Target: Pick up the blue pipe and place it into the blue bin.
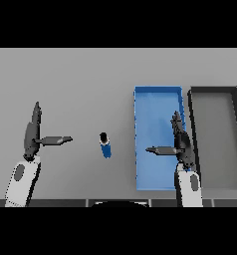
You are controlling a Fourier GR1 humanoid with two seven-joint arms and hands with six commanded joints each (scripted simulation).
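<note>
Two hands up: the dark left hand (32, 133) hovers over the grey table (80, 79), fingers straight, thumb out, holding nothing. Next, the small blue pipe (105, 146) stands alone on the table, then the rectangular blue bin (155, 97) under the released right hand (181, 144), then a dark grey tray (214, 90)

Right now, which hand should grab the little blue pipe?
Probably the left hand. Open table lies between it and the blue pipe, and its thumb already points that way. The right hand hangs over the blue bin, whose wall stands between it and the pipe.
</note>
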